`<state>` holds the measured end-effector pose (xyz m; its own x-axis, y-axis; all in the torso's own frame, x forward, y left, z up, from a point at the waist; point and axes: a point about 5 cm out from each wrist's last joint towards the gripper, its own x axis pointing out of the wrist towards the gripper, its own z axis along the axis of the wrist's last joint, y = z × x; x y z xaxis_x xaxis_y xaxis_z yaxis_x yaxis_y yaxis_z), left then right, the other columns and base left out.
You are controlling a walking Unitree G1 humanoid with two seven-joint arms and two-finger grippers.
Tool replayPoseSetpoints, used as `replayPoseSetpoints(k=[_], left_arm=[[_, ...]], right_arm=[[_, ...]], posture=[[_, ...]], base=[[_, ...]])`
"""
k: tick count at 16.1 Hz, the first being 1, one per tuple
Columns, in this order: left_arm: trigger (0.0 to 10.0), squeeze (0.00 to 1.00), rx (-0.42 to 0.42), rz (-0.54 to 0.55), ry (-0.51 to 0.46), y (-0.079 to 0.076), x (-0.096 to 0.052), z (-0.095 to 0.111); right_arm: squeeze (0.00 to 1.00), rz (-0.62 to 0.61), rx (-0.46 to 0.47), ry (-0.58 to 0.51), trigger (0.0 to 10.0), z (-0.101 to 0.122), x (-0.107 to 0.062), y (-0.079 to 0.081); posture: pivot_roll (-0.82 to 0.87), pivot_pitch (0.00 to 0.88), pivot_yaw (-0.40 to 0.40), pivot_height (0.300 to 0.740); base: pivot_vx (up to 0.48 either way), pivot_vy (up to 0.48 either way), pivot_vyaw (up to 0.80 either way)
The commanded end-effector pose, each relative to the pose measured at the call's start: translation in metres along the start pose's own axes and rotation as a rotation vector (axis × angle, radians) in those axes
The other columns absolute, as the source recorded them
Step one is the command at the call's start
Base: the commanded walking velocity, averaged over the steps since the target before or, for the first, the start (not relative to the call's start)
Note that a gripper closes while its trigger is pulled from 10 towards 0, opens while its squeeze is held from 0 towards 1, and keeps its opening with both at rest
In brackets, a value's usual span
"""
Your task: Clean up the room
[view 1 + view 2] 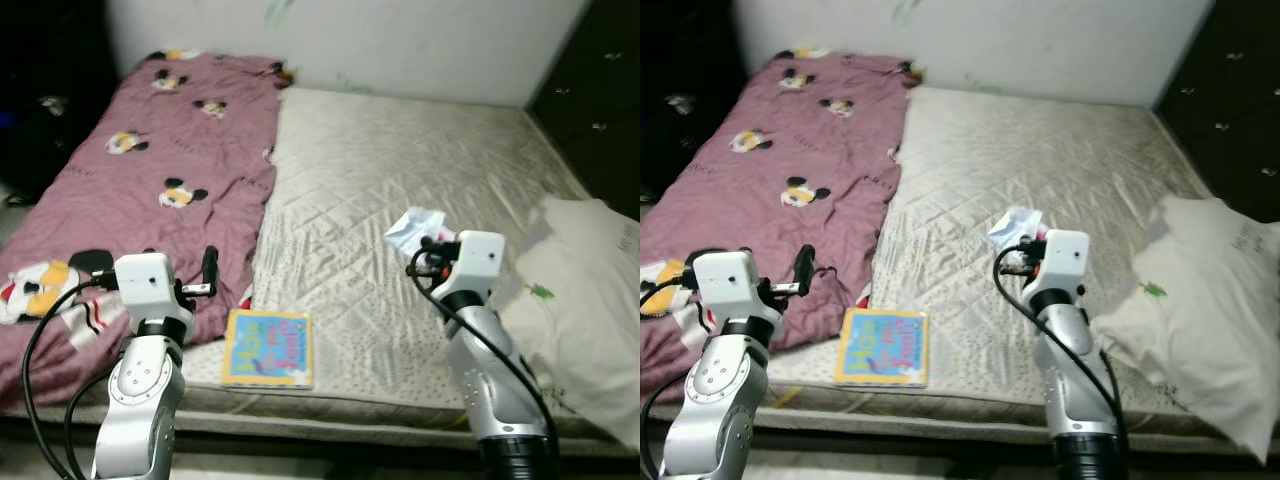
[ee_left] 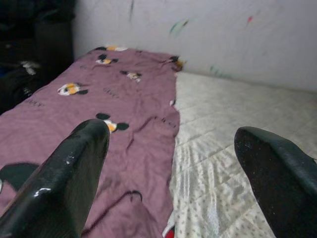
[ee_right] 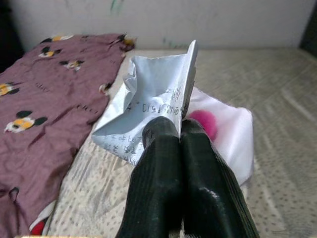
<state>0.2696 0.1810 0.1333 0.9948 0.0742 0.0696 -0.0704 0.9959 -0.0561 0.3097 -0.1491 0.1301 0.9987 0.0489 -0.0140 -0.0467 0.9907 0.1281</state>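
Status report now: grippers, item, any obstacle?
Right gripper shut on crumpled paper, above mattress. Left gripper open, empty. Book at mattress edge.

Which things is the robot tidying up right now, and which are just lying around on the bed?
Part of the job:
- crumpled paper wrapper, pinched in the right gripper above the mattress
- colourful book at the mattress edge, probably next

Just lying about:
- maroon cartoon blanket
- white pillow
- left gripper, open and holding nothing
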Motion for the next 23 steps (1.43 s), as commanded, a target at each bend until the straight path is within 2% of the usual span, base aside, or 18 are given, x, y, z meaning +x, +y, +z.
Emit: replayPoseSetpoints(k=[1, 4, 8, 20, 23], left_arm=[[10.0, 0.0, 0.004, 0.006, 0.002, 0.0031, -0.0008, 0.0009], [10.0, 0.0, -0.005, -0.054, -0.026, -0.0021, -0.003, 0.0039], [10.0, 0.0, -0.018, -0.069, -0.021, -0.0037, -0.0051, 0.0039], [10.0, 0.0, -0.023, -0.084, -0.015, -0.0039, -0.0054, 0.0035], [10.0, 0.0, -0.006, -0.039, 0.003, -0.0027, -0.0039, 0.0011]], right_arm=[[0.0, 0.013, 0.007, -0.014, 10.0, 0.0042, 0.0011, 0.0042], [0.0, 0.024, -0.003, -0.008, 10.0, 0.0027, 0.0015, 0.0057], [0.0, 0.033, -0.008, 0.0, 10.0, 0.0026, 0.0022, 0.0054], [0.0, 0.036, -0.015, -0.001, 10.0, 0.0025, 0.0039, 0.0067], [0.0, 0.032, -0.015, 0.0, 10.0, 0.0022, 0.0041, 0.0066]], posture=[[-0.01, 0.087, -0.068, 0.74], [-0.01, 0.084, -0.07, 0.74], [-0.01, 0.081, -0.074, 0.74], [-0.01, 0.087, -0.072, 0.74], [-0.01, 0.09, -0.071, 0.74]], base=[[0.0, 0.48, 0.0], [0.0, 0.0, 0.0], [0.068, 0.0, -0.33], [0.289, 0.0, -0.04], [0.095, 0.0, 0.0]])
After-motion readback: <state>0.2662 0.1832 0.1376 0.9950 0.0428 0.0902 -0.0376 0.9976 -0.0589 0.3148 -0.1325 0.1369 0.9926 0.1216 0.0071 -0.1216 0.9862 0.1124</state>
